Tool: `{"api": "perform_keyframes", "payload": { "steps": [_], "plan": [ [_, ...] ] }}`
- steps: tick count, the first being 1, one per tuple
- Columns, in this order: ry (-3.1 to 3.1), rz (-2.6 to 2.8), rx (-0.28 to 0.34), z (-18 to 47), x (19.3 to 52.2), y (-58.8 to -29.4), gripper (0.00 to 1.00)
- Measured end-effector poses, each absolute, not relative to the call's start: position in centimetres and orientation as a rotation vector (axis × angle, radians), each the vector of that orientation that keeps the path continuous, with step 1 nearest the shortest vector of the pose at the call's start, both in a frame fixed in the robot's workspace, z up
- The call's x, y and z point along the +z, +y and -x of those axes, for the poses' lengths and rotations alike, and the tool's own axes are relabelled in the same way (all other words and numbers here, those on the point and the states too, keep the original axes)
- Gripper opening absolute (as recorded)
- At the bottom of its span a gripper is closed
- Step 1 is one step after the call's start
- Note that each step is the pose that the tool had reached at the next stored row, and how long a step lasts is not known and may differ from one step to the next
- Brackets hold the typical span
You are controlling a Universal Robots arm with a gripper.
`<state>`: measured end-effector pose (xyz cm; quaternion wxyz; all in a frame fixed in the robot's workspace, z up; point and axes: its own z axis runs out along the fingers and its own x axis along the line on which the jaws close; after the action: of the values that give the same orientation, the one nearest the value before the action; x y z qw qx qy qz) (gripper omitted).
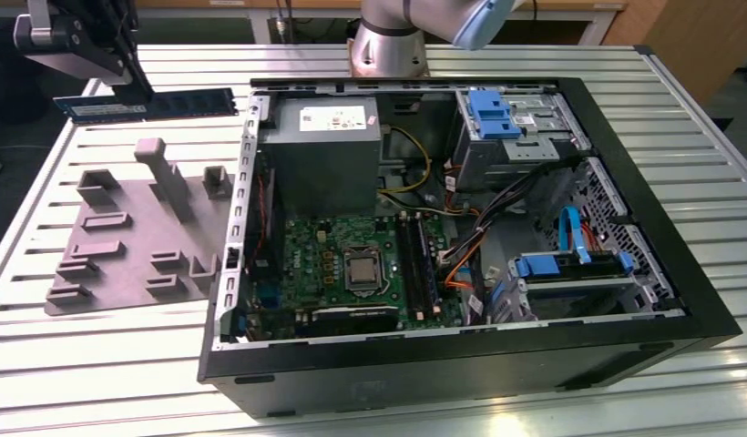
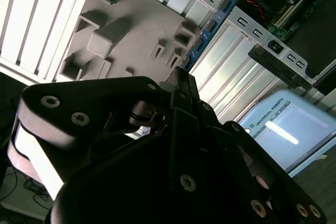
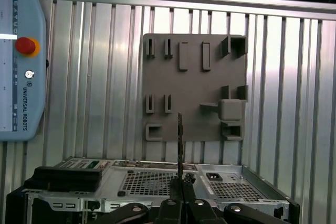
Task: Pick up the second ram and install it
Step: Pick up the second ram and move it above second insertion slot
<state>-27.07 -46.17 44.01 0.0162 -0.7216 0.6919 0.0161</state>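
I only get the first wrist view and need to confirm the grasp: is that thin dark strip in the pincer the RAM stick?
Observer: Yes. The exterior view shows the second ram flat side on, held level by the pincer, with a blue-white label toward one end.
Operator: Is it over the case?
Observer: No, it is outside the computer case, to the exterior view's left of it.
Operator: Any slots visible?
Observer: Long black slots lie on the green motherboard inside the open case.
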Motion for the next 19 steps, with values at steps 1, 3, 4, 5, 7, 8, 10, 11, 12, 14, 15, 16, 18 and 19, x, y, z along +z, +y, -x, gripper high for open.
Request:
{"api": "perform_keyframes", "payload": {
  "steps": [1,3,4,5,7,8,10,11,12,14,15,16,18,19],
  "plan": [
    [2.152,2.244,0.05,27.0,44.0,-46.2,0.12],
    [2.152,2.244,0.05,26.8,44.0,-46.2,0.12],
    [2.152,2.244,0.05,26.7,44.0,-46.2,0.12],
    [2.152,2.244,0.05,26.6,44.0,-46.2,0.12],
    [2.152,2.244,0.05,26.5,44.0,-46.2,0.12],
    [2.152,2.244,0.05,26.4,44.0,-46.2,0.12],
    [2.152,2.244,0.05,26.2,44.0,-46.2,0.12],
    [2.152,2.244,0.05,26.1,44.0,-46.2,0.12],
    [2.152,2.244,0.05,26.0,44.0,-46.2,0.12],
    [2.152,2.244,0.05,25.8,44.0,-46.2,0.12],
    [2.152,2.244,0.05,25.4,44.0,-46.2,0.12],
    [2.152,2.244,0.05,25.3,44.0,-46.2,0.12],
    [2.152,2.244,0.05,25.1,44.0,-46.2,0.12],
    [2.152,2.244,0.05,25.0,44.0,-46.2,0.12]
  ]
}}
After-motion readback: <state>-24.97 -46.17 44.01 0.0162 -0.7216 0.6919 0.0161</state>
